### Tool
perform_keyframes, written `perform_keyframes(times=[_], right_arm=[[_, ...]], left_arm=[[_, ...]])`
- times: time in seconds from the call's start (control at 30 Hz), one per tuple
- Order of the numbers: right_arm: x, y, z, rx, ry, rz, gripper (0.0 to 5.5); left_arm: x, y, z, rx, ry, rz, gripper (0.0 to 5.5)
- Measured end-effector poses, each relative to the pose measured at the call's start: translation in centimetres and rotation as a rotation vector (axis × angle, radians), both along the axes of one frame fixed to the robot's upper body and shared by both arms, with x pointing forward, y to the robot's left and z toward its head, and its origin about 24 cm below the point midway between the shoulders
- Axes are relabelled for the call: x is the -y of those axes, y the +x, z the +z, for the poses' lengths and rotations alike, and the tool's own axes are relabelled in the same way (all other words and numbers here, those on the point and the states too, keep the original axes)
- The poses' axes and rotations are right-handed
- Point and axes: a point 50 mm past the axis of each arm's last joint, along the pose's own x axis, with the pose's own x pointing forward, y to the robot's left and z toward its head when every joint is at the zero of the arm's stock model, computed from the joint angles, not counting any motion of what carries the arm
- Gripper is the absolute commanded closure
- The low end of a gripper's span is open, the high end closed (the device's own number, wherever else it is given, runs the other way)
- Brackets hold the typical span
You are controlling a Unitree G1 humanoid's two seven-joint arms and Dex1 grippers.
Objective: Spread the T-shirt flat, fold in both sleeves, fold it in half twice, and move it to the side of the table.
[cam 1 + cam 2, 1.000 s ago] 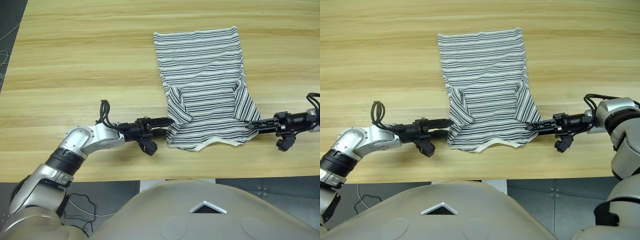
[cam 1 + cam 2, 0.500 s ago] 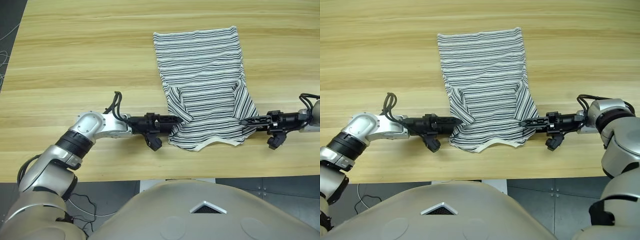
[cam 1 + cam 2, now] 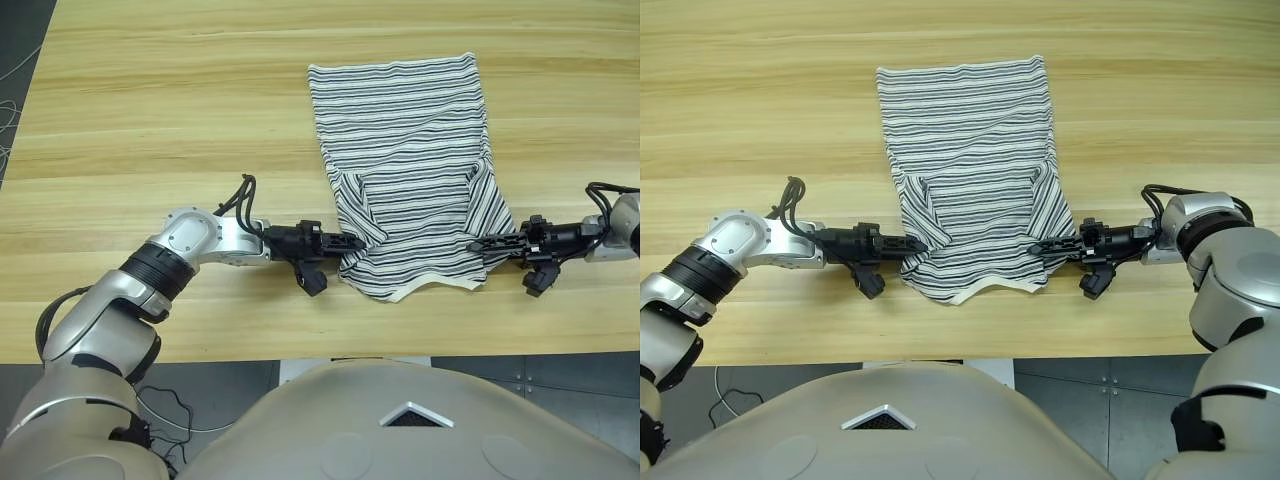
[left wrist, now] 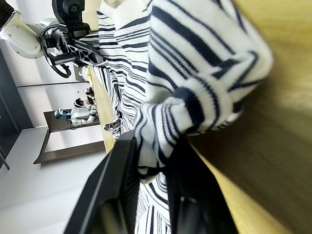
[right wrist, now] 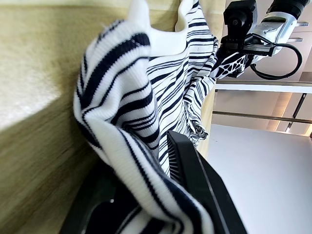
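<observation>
Here the striped T-shirt (image 3: 410, 170) lies lengthwise on the wooden table (image 3: 150, 120), both sleeves folded inward; the left gripper (image 3: 352, 241) pinches its near left corner; the right gripper (image 3: 477, 243) pinches its near right corner, fabric bunched between each pair of fingers.

T-shirt (image 3: 405, 150) folds apparently hide left pincer (image 3: 352, 241), right pincer (image 3: 477, 243) tips.

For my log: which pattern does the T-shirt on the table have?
The T-shirt has narrow dark-and-white stripes, clearest in the left eye view.
</observation>
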Motion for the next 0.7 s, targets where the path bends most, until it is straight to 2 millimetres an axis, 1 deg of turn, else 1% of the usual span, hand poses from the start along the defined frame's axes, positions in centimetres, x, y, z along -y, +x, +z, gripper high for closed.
perform_keyframes(times=[0.07,0.1,0.17,0.43,0.53,0.63,0.7], right_arm=[[0.0,0.0,0.0,0.000,0.001,0.003,4.79],[-0.1,0.0,0.0,-0.001,0.001,0.007,4.81],[-0.1,0.0,0.1,0.000,0.001,0.007,4.85],[0.3,0.4,0.3,0.023,-0.023,0.012,4.89],[0.4,0.5,0.4,0.021,-0.034,0.031,5.01],[0.1,0.5,0.7,0.019,-0.043,0.099,5.24],[0.2,0.2,0.8,0.015,-0.047,0.145,5.37]], left_arm=[[0.2,-0.3,0.1,0.002,0.004,-0.019,5.37],[0.4,-0.6,0.2,-0.001,0.002,-0.036,5.39],[0.7,-1.0,0.2,-0.011,-0.003,-0.053,5.40],[0.7,-1.1,0.2,-0.020,-0.008,-0.046,5.40],[0.6,-1.2,0.2,-0.031,-0.017,-0.038,5.40],[0.5,-1.9,0.3,-0.048,-0.021,-0.043,5.40],[0.4,-2.9,0.3,-0.075,-0.035,-0.052,5.40]])
